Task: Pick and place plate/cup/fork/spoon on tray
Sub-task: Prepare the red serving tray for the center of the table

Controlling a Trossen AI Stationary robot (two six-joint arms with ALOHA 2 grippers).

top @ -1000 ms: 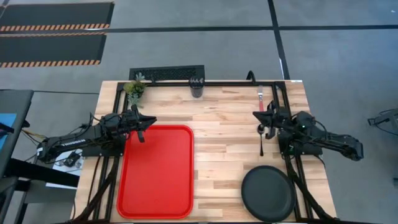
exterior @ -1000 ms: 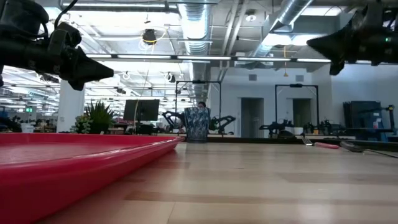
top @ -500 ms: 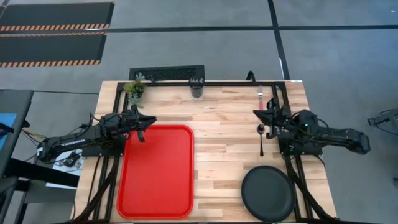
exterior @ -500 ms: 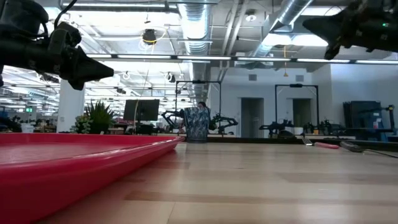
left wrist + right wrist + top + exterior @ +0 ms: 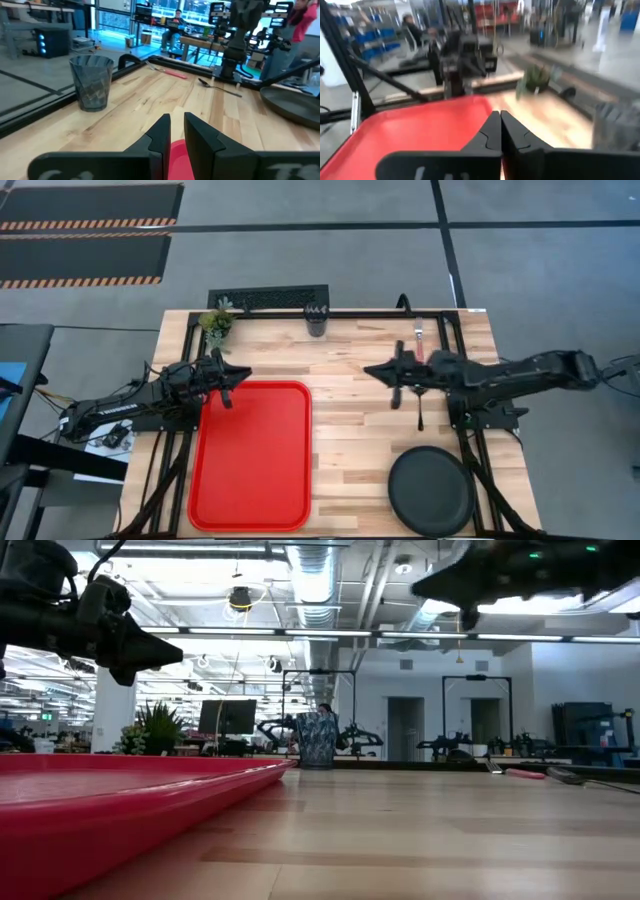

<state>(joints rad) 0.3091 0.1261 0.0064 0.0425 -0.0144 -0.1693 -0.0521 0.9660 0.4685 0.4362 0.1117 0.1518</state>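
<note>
The red tray lies at the table's left. The black plate lies at the near right. The dark cup stands upright at the far edge. The red-handled fork and the black spoon lie flat at the right. My left gripper hovers over the tray's far left corner, its fingers all but together, holding nothing. My right gripper is shut and empty, high over the table's middle, left of the fork and spoon and pointing toward the tray.
A small green potted plant stands at the far left corner, and a black rack sits behind the far edge. Bare wood lies between the tray and the plate. People and benches show in the room beyond.
My right gripper has gone up and toward the table's left edge, from over the spoon to over the table's middle, its arm stretching out. It has closed the little it was open. Nothing on the table has moved.
</note>
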